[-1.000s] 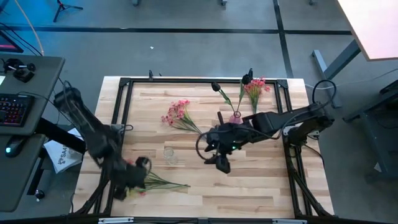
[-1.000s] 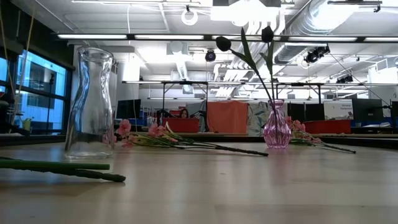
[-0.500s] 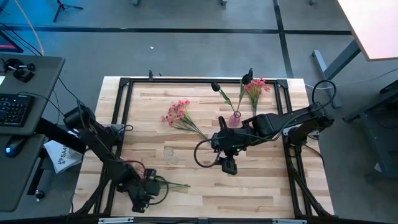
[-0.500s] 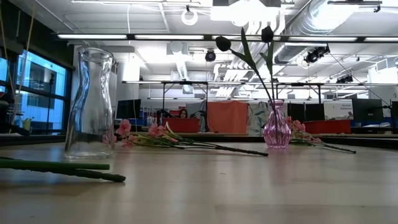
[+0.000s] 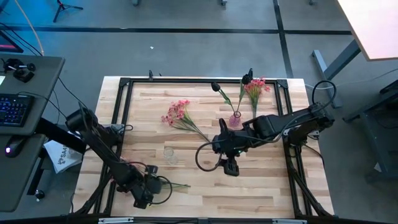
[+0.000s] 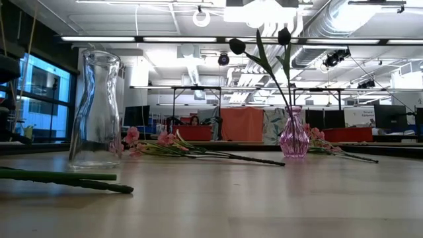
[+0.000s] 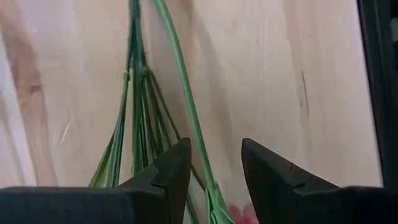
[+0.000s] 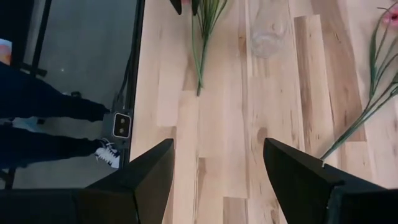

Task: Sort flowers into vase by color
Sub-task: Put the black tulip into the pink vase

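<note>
A bunch of pink flowers on green stems (image 5: pixel 175 185) lies flat near the table's front left. My left gripper (image 5: pixel 147 190) hangs over its blossom end. It is open, with one finger on each side of a stem (image 7: pixel 186 106), and a pink blossom (image 7: pixel 239 213) shows below the fingers. The pink vase (image 5: pixel 235 118) stands at the back right and holds two dark buds (image 6: pixel 236 46). Two more pink bunches lie at the back (image 5: pixel 177 112) and back right (image 5: pixel 255 87). My right gripper (image 5: pixel 230 167) hovers open over the table's middle (image 8: pixel 217 146).
A taller clear glass vase (image 5: pixel 168 154) stands upright between the two grippers, left of centre (image 6: pixel 96 109). A black frame (image 5: pixel 124 84) runs around the tabletop. Bare wood lies along the near edge on the right (image 5: pixel 249 199).
My left gripper has moved a little toward the table's near edge and right, onto the blossom end of the near bunch, whose stems stay flat on the wood. My right gripper has shifted slightly toward the table's right edge.
</note>
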You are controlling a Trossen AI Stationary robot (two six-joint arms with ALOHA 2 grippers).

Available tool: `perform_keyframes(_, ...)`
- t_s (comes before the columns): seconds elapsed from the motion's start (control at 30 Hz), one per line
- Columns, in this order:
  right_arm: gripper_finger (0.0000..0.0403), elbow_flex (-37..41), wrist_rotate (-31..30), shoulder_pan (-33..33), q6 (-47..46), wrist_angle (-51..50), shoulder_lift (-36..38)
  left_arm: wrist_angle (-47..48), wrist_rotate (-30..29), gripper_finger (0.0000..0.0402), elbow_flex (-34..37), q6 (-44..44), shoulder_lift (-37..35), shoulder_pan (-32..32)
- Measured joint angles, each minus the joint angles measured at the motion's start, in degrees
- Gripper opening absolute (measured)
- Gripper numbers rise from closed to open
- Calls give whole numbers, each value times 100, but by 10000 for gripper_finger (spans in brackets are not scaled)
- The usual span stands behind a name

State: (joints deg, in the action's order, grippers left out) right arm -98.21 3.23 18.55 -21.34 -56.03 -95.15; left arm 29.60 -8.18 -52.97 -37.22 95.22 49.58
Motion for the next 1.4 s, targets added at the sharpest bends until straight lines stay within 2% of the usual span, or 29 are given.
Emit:
perform_keyframes(0.2, 242, 2, -152, 0, -9, -9, 0, -3, 3, 126, 1, 83, 347, -7)
perform_keyframes(0.43, 242, 2, -172, 0, -65, -9, 0, -23, 19, 119, -71, -302, 416, 4)
perform_keyframes(0.57, 242, 2, -184, 0, -66, -9, -2, -58, -191, 86, -192, -316, 278, 42)
perform_keyframes(0.7, 242, 4, -378, 0, -66, -11, -2, 21, -210, 23, -181, -252, 281, 38)
perform_keyframes(0.77, 242, 4, -421, 0, -66, -11, -2, -20, -140, 7, -184, -237, 252, 28)
perform_keyframes(1.17, 242, 4, -419, -17, -61, -24, -4, 185, -250, 4, -186, -228, -808, -54)
perform_keyframes(1.4, 242, 4, -419, -17, -63, -25, -4, 137, 227, 30, -188, -313, -401, -289)
